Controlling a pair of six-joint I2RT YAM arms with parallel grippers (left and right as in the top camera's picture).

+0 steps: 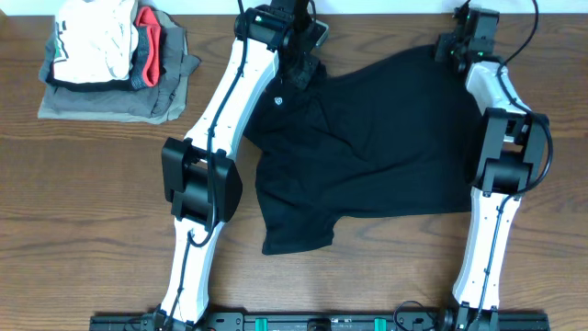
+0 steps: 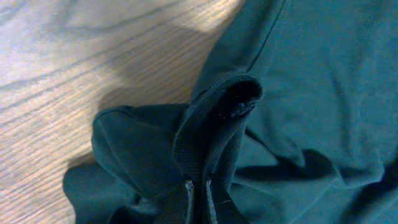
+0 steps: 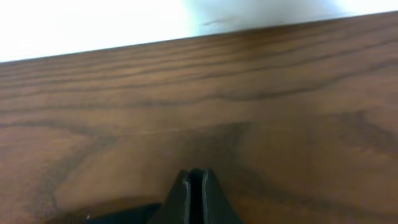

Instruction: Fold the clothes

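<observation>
The left arm [image 1: 225, 101] and right arm [image 1: 491, 87] wear smooth white shells between boxy black joint housings [image 1: 197, 184]. A small green light [image 1: 260, 16] glows just behind the left hand [image 2: 199, 202]. The right hand [image 3: 194, 190] has dark, flat fingers, and a thin black cable [image 1: 549, 142] loops further back.

I see open table [image 1: 83, 211] at eight o'clock from the black T-shirt [image 1: 386, 147]; a folded garment stack [image 1: 110, 97] (white on top) blocks ten o'clock.
</observation>
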